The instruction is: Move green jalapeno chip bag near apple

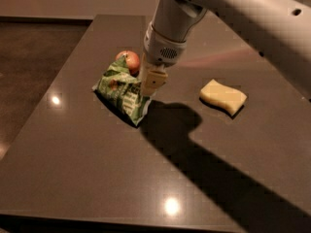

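Green jalapeno chip bag (120, 89) touches the apple (129, 60) toward the worktop's (87, 174) far edge, lettering unreadable. Gripper (151, 85) at its right edge, can't tell if clenched.

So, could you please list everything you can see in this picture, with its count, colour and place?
green jalapeno chip bag: one, shiny green with white lettering, crumpled, on the table left of centre.
apple: one, red with a yellowish patch, on the table right at the bag's far edge, partly hidden by it.
sponge: one, pale yellow with wavy edges, on the table to the right, well apart from the bag.
table: one, dark brown and glossy, fills most of the view.
floor: dark brown, to the left of the table.
arm: one, white, reaches in from the upper right.
gripper: one, pale, pointing down at the bag's right edge, beside the apple.
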{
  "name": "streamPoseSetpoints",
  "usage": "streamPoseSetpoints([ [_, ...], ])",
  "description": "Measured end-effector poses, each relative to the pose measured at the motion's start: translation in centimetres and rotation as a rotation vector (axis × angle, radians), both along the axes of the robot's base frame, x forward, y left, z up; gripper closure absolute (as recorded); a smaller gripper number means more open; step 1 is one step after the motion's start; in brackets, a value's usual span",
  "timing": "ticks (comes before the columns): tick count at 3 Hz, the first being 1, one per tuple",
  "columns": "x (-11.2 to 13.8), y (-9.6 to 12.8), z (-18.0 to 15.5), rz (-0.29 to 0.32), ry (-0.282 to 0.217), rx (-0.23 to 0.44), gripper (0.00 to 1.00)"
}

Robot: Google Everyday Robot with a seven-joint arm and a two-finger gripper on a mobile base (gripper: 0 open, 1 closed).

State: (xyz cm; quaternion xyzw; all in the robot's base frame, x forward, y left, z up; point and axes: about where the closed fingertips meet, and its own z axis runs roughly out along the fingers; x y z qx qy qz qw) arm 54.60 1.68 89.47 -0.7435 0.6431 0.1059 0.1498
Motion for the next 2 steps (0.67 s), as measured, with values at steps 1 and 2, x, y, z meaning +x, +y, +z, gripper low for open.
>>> streamPoseSetpoints([
  [1, 0.04, 0.19, -0.02, 0.001, -0.004, 0.002, 0.00],
  [2, 0.04, 0.19, -0.02, 0.001, -0.004, 0.003, 0.00],
])
